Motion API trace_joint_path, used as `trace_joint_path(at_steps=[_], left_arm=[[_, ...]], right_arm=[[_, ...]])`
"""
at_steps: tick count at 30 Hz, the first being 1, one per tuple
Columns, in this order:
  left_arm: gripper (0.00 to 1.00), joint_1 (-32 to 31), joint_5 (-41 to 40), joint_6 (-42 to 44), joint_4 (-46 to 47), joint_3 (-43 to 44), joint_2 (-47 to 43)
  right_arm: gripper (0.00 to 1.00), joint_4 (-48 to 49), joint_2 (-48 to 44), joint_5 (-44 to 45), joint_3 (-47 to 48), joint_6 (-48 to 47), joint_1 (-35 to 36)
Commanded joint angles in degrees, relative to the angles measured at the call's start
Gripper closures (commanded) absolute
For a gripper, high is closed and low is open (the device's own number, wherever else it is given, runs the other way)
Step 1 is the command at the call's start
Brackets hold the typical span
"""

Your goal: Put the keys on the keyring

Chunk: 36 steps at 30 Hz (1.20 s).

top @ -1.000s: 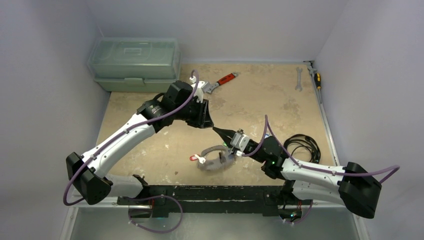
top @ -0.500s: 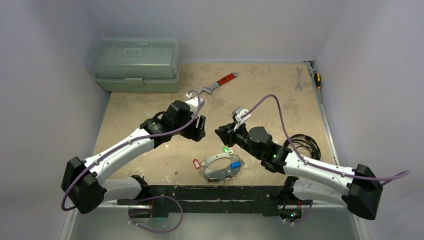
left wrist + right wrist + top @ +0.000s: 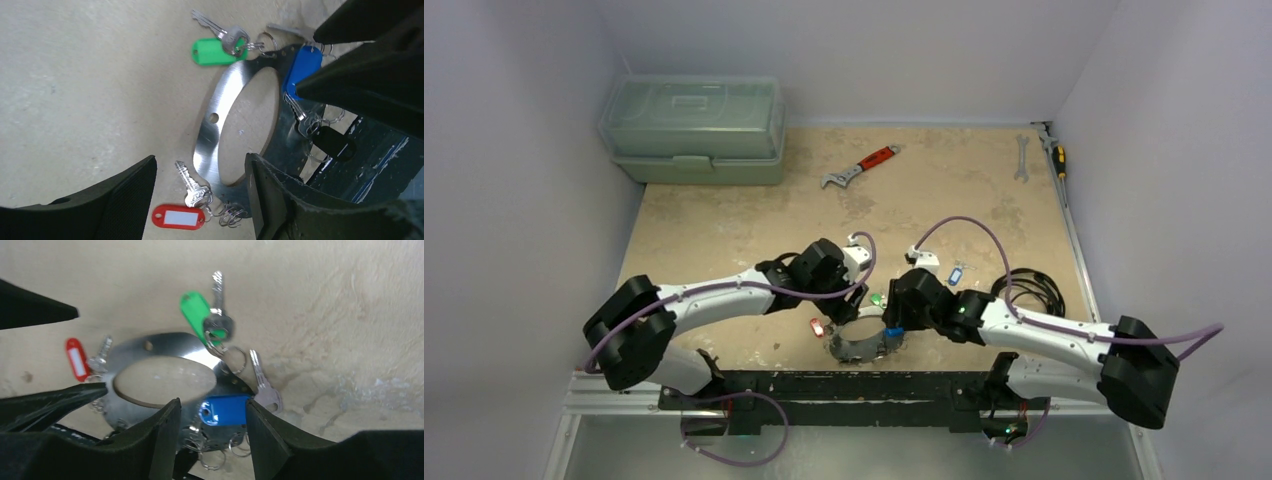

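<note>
Left end effector (image 3: 200,160) and right end effector (image 3: 211,405): open, empty, poised over keyring (image 3: 215,120), flat on tabletop (image 3: 75,75) directly beneath. Keys (image 3: 192,187) tagged green, red, blue, black apparently hooked on already. Judged nearly complete; attachment unverified.

The flat silvery metal keyring (image 3: 861,346) lies at the near edge of the tan table (image 3: 724,230). My left gripper (image 3: 200,162) is over its left side and my right gripper (image 3: 209,407) over its right. The green-tagged key (image 3: 876,299) lies behind it, the red-tagged key (image 3: 816,326) to its left, and the blue-tagged key (image 3: 893,330) on its right rim.
</note>
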Motion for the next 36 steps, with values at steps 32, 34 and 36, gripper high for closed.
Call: trace_joint_path(at_steps=[32, 34, 36], left_arm=[[1.0, -7.11, -38.8, -12.47, -1.67, 1.51, 10.89], [1.0, -7.11, -37.25, -15.6, -1.55, 0.73, 10.2], [1.0, -7.11, -36.18, -18.94, -1.64, 0.2, 10.16]], right_arm=[[0.31, -3.35, -13.73, 15.7, -4.45, 9.54, -1.92], [0.34, -1.43, -13.58, 14.08, -5.71, 10.11, -2.22], [0.38, 2.15, -12.1, 11.14, -7.21, 9.65, -2.32]])
